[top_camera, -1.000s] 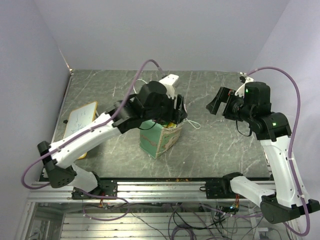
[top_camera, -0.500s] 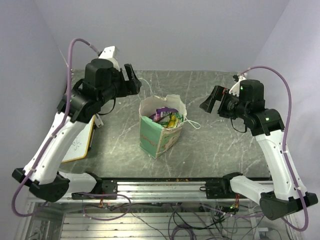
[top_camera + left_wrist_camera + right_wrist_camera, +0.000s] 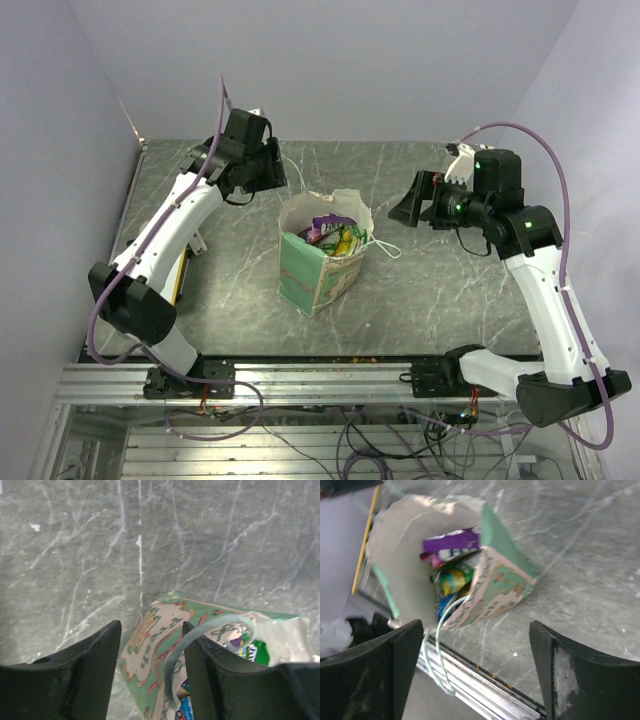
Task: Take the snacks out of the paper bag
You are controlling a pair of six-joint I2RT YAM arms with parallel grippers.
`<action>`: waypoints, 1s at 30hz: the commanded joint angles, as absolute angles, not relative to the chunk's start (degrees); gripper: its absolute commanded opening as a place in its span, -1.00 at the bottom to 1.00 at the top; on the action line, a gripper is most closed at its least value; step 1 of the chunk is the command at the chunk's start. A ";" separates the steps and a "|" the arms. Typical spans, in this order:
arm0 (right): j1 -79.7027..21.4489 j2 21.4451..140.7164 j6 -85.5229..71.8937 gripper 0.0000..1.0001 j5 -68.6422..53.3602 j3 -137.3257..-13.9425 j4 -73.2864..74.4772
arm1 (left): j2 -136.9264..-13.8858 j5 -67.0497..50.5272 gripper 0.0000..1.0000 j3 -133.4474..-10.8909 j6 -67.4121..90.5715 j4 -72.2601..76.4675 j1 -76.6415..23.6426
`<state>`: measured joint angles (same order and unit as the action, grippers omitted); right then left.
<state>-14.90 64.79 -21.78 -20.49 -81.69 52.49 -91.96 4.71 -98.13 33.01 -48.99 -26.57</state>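
Note:
The green paper bag [image 3: 318, 268] stands upright mid-table, mouth open, with the snacks [image 3: 335, 236] showing inside. My left gripper [image 3: 274, 176] hangs just behind and left of the bag, jaws open. In the left wrist view the left gripper [image 3: 151, 628] frames the bag's printed side [image 3: 150, 645], and a string handle [image 3: 199, 636] curls beside the right finger. My right gripper [image 3: 404, 207] hovers to the bag's right, open and empty. The right wrist view looks past the right gripper [image 3: 476, 630] into the bag [image 3: 502, 587], at a purple packet [image 3: 452, 542] and a green-yellow one [image 3: 452, 578].
A yellow-framed whiteboard [image 3: 181, 274] lies at the table's left edge, mostly hidden under my left arm. A white string handle [image 3: 386, 247] trails from the bag onto the grey marbled table [image 3: 440, 290]. The metal rail [image 3: 330, 375] runs along the near edge.
My left arm moved off the bag's mouth, swung out to the left, then sank lower behind and left of the bag. My right gripper edged left toward the bag. The bag stayed put.

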 commanded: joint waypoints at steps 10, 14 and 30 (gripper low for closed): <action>-22.57 66.07 -6.41 0.21 -38.38 -80.91 53.32 | -96.29 -10.95 -0.01 -99.19 38.55 -35.80 -25.84; -24.43 67.36 -6.02 0.02 -38.17 -81.56 54.60 | -97.64 -12.20 -0.17 -101.73 38.16 -36.60 -25.84; -25.36 67.18 -6.42 -0.87 -40.69 -80.88 53.98 | -95.33 -9.65 -0.86 -109.34 37.81 -35.08 -25.31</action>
<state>-25.04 67.11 -6.66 -38.37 -81.08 55.16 -97.60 -10.13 -104.51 38.22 -38.39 -25.91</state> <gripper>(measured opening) 0.111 0.081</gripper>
